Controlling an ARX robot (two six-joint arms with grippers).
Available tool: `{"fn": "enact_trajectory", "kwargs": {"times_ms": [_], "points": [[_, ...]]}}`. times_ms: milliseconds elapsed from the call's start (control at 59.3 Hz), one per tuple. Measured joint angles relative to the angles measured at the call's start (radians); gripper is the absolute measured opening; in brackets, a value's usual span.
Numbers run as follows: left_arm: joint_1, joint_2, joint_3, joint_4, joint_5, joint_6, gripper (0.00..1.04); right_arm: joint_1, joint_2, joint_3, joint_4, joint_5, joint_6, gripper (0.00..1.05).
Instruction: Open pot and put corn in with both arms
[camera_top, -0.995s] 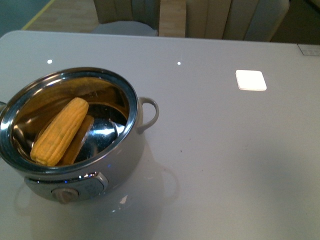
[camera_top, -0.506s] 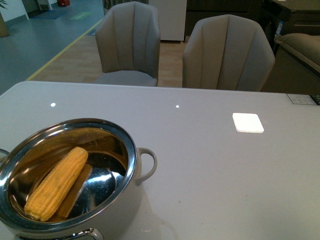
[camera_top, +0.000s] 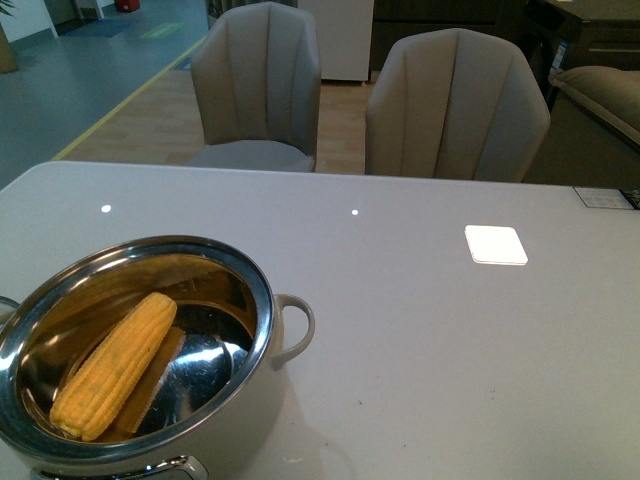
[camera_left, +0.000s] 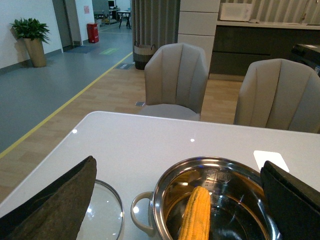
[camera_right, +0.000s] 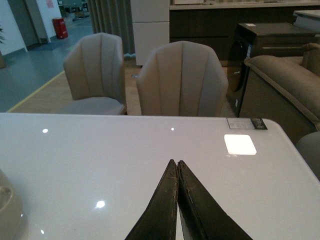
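One corn (camera_top: 113, 366) sits in the open pot (camera_top: 262, 290), same spot and angle as half a second back; front view framing matches too, while a second ago that camera was pitched lower, with the dial knob showing and chairs mostly cut off. Cob is yellow, tapered, rowed kernels, lying diagonally against the shiny steel bowl, which mirrors it. Pot body is cream-white with a polished rim and loop side handles. Table (camera_top: 450, 350) is glossy pale grey, with light spots reflected. Glass lid (camera_left: 106, 216) with a metal rim lies flat on the table just beside the pot's handle. Left gripper (camera_left: 177, 205) is spread wide, its flat matte-black fingers (camera_left: 60, 200) framing the pot and corn between them, clear of both. Right gripper (camera_right: 178, 197) is closed, tips touching, empty, over bare table, well apart from the pot. Two grey upholstered chairs (camera_top: 455, 105) stand behind the table.
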Motion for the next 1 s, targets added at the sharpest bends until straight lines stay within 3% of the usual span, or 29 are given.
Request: {"fn": "enact_trajectory", "kwargs": {"times_ms": [388, 506, 962, 995], "points": [[0.0, 0.0, 0.0, 0.0, 0.0, 0.0, 0.98, 0.0, -0.114, 0.0, -0.115, 0.0, 0.0, 0.02], [0.0, 0.0, 0.0, 0.0, 0.0, 0.0, 0.98, 0.0, -0.269, 0.0, -0.285, 0.001, 0.0, 0.02], [0.0, 0.0, 0.0, 0.0, 0.0, 0.0, 0.98, 0.0, -0.287, 0.0, -0.293, 0.001, 0.0, 0.02], [0.0, 0.0, 0.0, 0.0, 0.0, 0.0, 0.98, 0.0, -0.287, 0.0, -0.293, 0.001, -0.001, 0.07]]}}
